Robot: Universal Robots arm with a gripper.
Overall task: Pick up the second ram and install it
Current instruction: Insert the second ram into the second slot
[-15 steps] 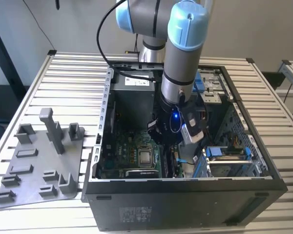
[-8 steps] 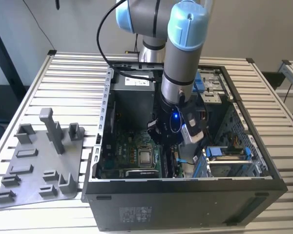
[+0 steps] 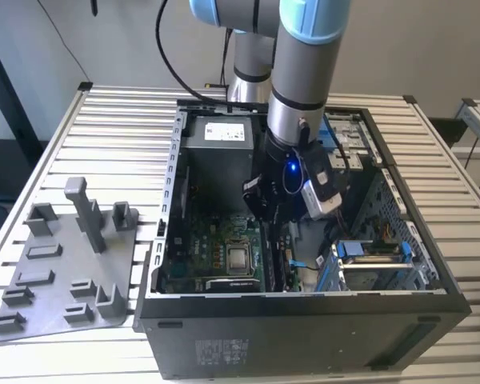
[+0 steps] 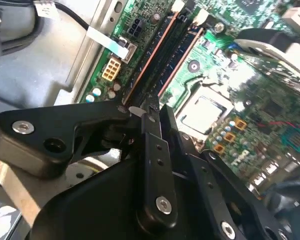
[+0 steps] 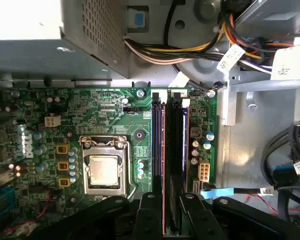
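Observation:
The second ram (image 5: 175,150) is a long dark stick standing on edge in a memory slot of the green motherboard (image 5: 110,110), beside another slot strip. My gripper (image 5: 169,200) sits over its near end with a black finger on each side, shut on it. In the second wrist view the gripper (image 4: 142,112) pinches together right at the second ram (image 4: 162,60), which runs away along the slots. The exterior view shows the gripper (image 3: 274,214) lowered deep inside the open computer case (image 3: 168,200), above the motherboard (image 3: 216,240).
The silver processor socket (image 5: 104,170) lies beside the slots. A grey power supply (image 5: 40,40) and bundled cables (image 5: 190,50) crowd the far end of the case. A drive cage (image 3: 368,256) sits at the exterior view's right. A grey parts holder (image 3: 64,264) rests on the slatted table.

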